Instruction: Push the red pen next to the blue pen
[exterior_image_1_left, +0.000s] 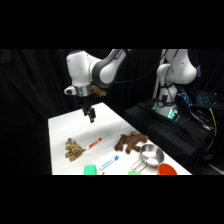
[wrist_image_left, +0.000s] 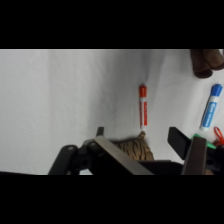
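Plainly, the smooth white tabletop (exterior_image_1_left: 65, 125) carries a scatter of small things. The red pen (exterior_image_1_left: 95, 144), a short marker with a white barrel and a red cap end, lies slantwise near the middle of the tabletop, just beside a soft tan, striped plush toy (exterior_image_1_left: 74, 149) on its left in the side view. The blue pen (exterior_image_1_left: 108, 162), a like marker with a light blue end, lies apart from it nearer the front edge, roughly parallel. A flat green block (exterior_image_1_left: 89, 170) sits at the front edge beside the blue pen. To the right lies a lumpy dark brown plush toy (exterior_image_1_left: 131, 142), then a shiny round metal cup (exterior_image_1_left: 151, 156) with a handle, whose inside looks empty, and an orange rounded object (exterior_image_1_left: 166, 170) at the edge.

The black end effector (exterior_image_1_left: 91, 115) hangs above the tabletop, well behind the red pen and clear of it, touching nothing. Its fingers are parted. In the wrist view the red pen (wrist_image_left: 143, 106) lies upright in the picture with the blue pen (wrist_image_left: 210, 105) to its right.
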